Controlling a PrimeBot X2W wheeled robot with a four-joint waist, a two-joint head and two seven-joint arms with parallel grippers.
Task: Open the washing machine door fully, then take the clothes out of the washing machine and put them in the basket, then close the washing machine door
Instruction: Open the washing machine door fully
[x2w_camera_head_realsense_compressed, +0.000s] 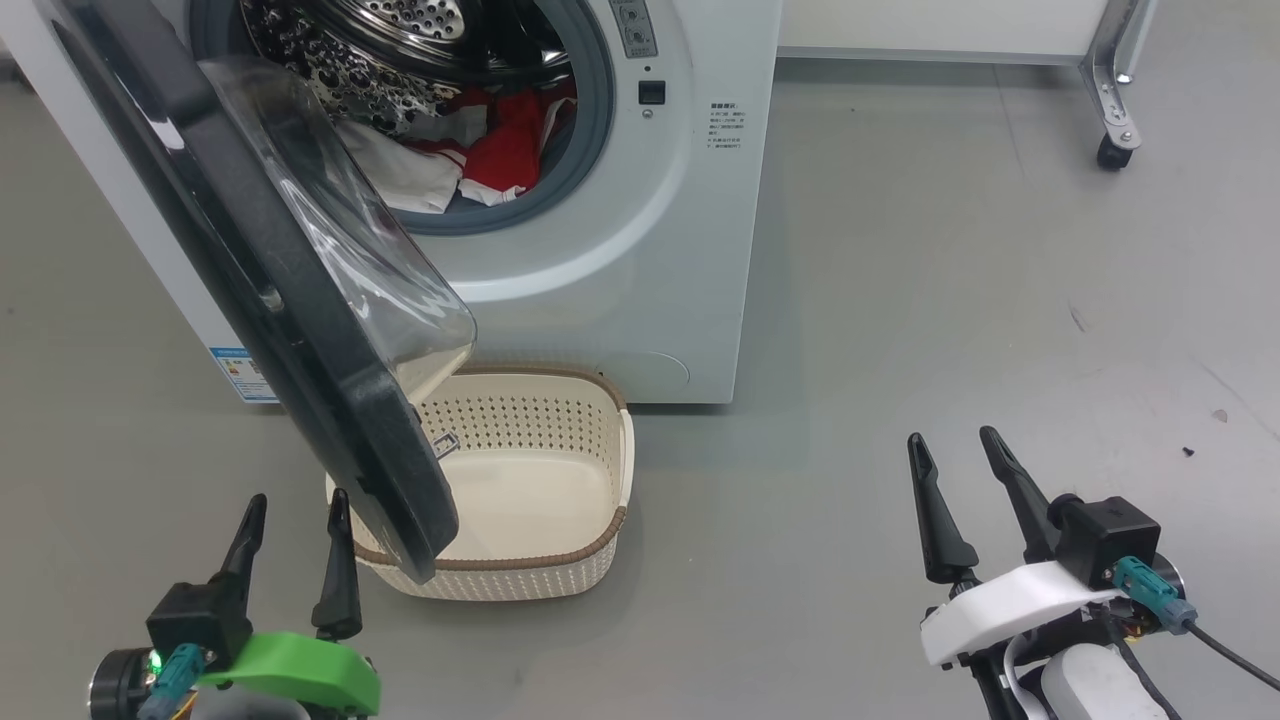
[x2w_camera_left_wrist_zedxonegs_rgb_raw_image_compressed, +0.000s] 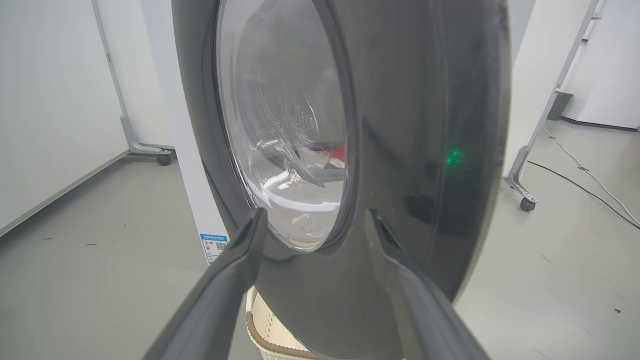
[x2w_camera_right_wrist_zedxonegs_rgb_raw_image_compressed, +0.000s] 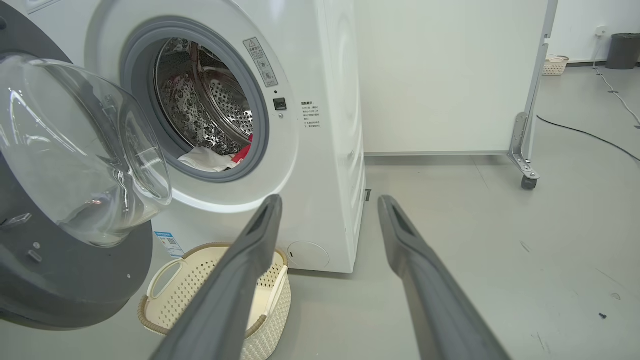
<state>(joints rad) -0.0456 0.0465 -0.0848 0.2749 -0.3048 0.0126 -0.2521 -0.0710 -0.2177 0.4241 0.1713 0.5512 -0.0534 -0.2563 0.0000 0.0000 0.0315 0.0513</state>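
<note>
Lower left, the left gripper (x2w_camera_head_realsense_compressed: 300, 497) is gaping beside the washing machine door (x2w_camera_head_realsense_compressed: 300, 330). Lower right, the right gripper (x2w_camera_head_realsense_compressed: 951, 434) is gaping too.

No wording can be read letter for letter. On the front of the washing machine (x2w_camera_head_realsense_compressed: 640, 260), right of the drum opening, stands a small block of dark printed lines (x2w_camera_right_wrist_zedxonegs_rgb_raw_image_compressed: 310, 115), too fine to make out. Above it, a grey sticker (x2w_camera_right_wrist_zedxonegs_rgb_raw_image_compressed: 261, 62) carries a warning triangle and small pictograms. At the machine's lower left front corner, a blue-and-white label (x2w_camera_left_wrist_zedxonegs_rgb_raw_image_compressed: 215, 246) bears a QR code and tiny illegible print.
</note>
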